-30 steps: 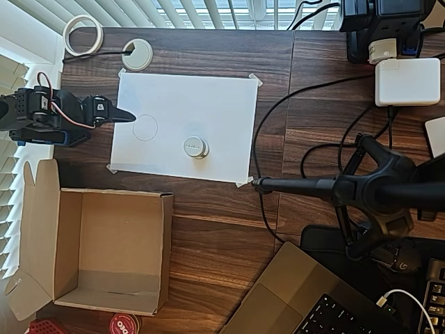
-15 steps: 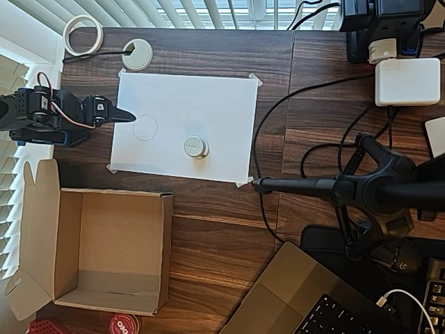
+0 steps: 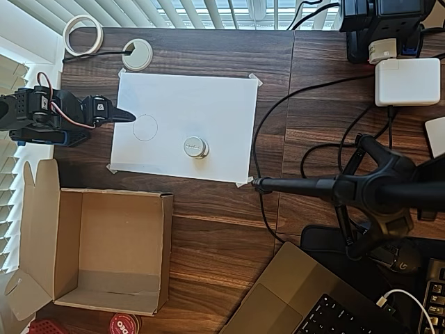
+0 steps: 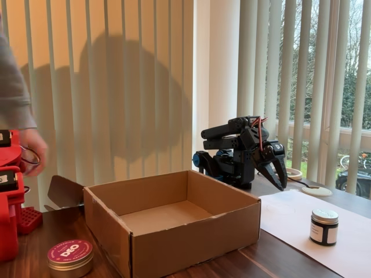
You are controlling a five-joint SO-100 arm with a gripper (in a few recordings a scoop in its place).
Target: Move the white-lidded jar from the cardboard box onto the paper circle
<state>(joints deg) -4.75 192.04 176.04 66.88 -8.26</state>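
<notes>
The small short jar with the round off-white lid [image 3: 195, 147] is seen standing upright on the white paper sheet [image 3: 208, 111] that is taped at its corners to the dark wooden tabletop [image 3: 222, 223]; in the fixed view the jar [image 4: 324, 226] is shown with a dark body and a pale label. In the overhead view it is placed to the right of and slightly below the small thin pencil-outlined circle [image 3: 144, 127], near it but not touching it, so the circle is left uncovered. The plain brown corrugated cardboard box [image 3: 111, 250] is set below the sheet in the overhead view, well apart from the jar, with its flaps opened out and its floor bare; in the fixed view the box [image 4: 174, 223] is seen between the jar and a red round tin lid with white lettering [image 4: 70, 252]. The black arm is folded at the left edge of the sheet in the overhead view, and its pincer [image 3: 124, 116] is held closed to a dark point with nothing between the jaws, just left of the pencilled circle; in the fixed view the pincer [image 4: 278, 174] is pointed downward above the tabletop. A white ring-shaped grommet [image 3: 137, 53] is seen above the sheet's top left corner.
</notes>
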